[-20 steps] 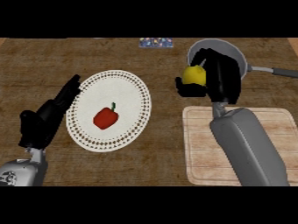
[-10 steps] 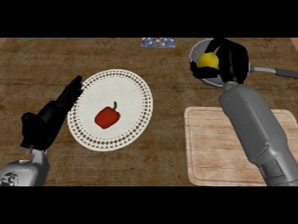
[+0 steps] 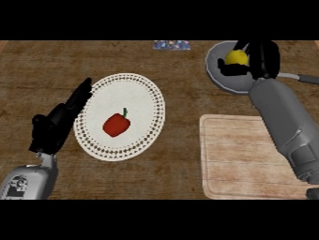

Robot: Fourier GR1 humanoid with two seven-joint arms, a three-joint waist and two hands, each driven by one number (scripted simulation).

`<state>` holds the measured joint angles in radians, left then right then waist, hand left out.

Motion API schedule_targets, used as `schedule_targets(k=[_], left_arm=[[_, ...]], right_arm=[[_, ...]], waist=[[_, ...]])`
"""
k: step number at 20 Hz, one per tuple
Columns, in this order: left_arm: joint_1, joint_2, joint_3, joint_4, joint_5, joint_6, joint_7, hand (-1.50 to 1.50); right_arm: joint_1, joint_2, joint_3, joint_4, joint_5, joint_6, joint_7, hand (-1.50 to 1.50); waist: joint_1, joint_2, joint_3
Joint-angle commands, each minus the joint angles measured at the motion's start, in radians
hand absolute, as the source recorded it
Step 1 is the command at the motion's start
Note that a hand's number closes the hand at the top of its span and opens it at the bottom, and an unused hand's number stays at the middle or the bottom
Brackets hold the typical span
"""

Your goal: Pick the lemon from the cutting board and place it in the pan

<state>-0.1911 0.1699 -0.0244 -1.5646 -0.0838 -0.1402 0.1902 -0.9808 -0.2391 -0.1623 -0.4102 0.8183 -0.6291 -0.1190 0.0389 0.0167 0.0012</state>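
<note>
A yellow lemon (image 3: 236,57) shows at the far right, over the grey pan (image 3: 221,75). My right hand (image 3: 259,58) is curled round the lemon above the pan's bowl. I cannot tell whether the lemon touches the pan's bottom. The pale wooden cutting board (image 3: 242,159) lies nearer, at the lower right, with my right forearm crossing over it. At the left, beside the white plate, my left hand (image 3: 58,119) rests open with fingers pointing away.
A white plate (image 3: 145,96) with a dotted rim holds a red bell pepper (image 3: 117,124) at centre left. The pan's handle (image 3: 315,80) sticks out to the right. A small blue patterned item (image 3: 171,44) lies at the far edge.
My right hand has carried the lemon farther away from the board's far side to over the pan. The left hand has moved only slightly.
</note>
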Motion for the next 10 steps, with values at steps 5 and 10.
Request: schedule_targets(k=[5,10], left_arm=[[-0.019,-0.03,-0.038,-0.05,-0.02,0.016,0.05,0.0],[-0.016,-0.028,-0.036,-0.025,-0.003,-0.01,0.028,0.0]], right_arm=[[-0.064,-0.08,-0.055,0.231,-0.023,0.199,0.126,-1.5],[-0.075,-0.097,-0.141,0.218,-0.109,0.202,0.007,-1.5]], waist=[[0.036,0.011,0.002],[0.048,0.02,0.004]])
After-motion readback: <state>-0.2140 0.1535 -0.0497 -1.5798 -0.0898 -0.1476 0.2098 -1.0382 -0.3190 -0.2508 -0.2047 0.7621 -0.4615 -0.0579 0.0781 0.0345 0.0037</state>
